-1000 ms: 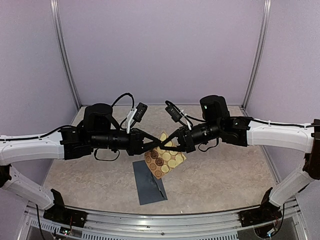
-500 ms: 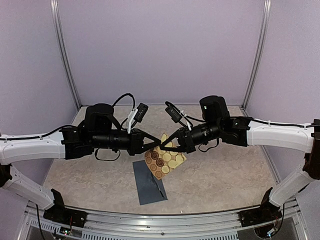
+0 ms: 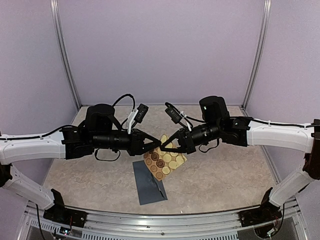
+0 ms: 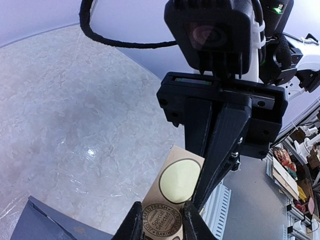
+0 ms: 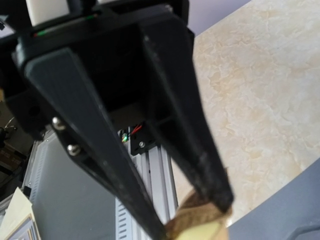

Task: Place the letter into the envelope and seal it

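Both claws meet above the tabletop (image 3: 225,175): the right claw (image 3: 165,143) pinches the sticker sheet (image 3: 167,159) shut, the left claw (image 3: 159,144) flanks a brown sticker (image 4: 161,222), slightly parted. The envelope (image 3: 148,182) lies below; letter unseen.

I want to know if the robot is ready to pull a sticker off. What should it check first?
1. Right gripper pinching the sticker sheet: ok, shut on its edge.
2. Left gripper lined up on the brown sticker: ok, one finger on each side.
3. Brown sticker lifted off the sheet: cannot tell.
4. Envelope lying flat, away from both grippers: ok.
5. Letter inside the envelope: cannot tell, no letter in view.
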